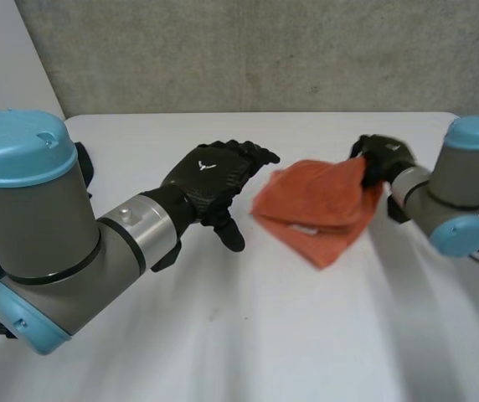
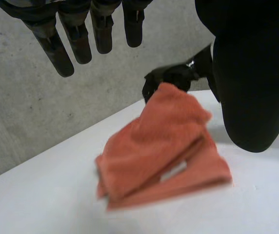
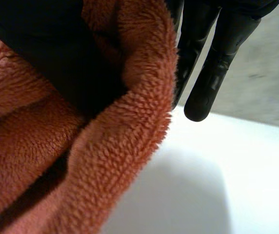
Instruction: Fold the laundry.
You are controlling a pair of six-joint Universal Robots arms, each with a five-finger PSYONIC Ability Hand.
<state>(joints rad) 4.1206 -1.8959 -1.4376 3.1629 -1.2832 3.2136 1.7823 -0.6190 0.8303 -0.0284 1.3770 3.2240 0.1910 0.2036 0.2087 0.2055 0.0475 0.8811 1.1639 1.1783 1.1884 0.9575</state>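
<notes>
Partly, orange towel [image 1: 315, 205] hides right hand [image 1: 386, 152] pinching its raised corner.

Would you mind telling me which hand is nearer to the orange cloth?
Right. The right hand pinches a raised corner of the orange cloth; the left hand is open, just beside it.

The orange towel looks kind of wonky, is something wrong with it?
A bit. The orange towel is folded crookedly, its layers not lined up, with a white tag poking out between them. The right hand pinches one corner and holds it up; the left hand is open beside it.
</notes>
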